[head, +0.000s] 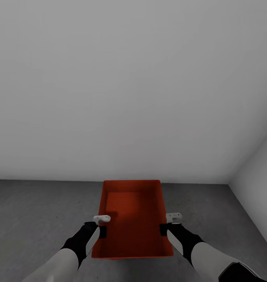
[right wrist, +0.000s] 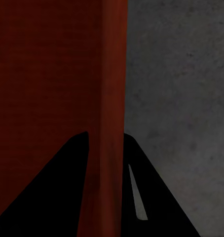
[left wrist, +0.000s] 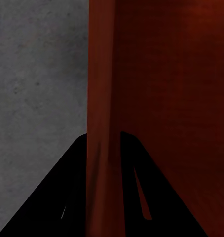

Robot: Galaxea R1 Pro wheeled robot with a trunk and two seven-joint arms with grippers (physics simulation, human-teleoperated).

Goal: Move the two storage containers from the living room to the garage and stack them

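Storage container carried over the garage floor

Head view: left hand (head: 102, 224) and right hand (head: 169, 223) pinch the storage container (head: 133, 219) by opposite long walls above concrete floor (head: 31, 211). Wrist views: fingers (left wrist: 67, 197) straddle each thin rim; it looks stiff, light and possibly slippery.

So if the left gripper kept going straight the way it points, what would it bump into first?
Probably the grey floor. The left gripper already pinches the container wall, so that comes along. How far down the floor lies is unclear.

White forearms, black wrists, black hands
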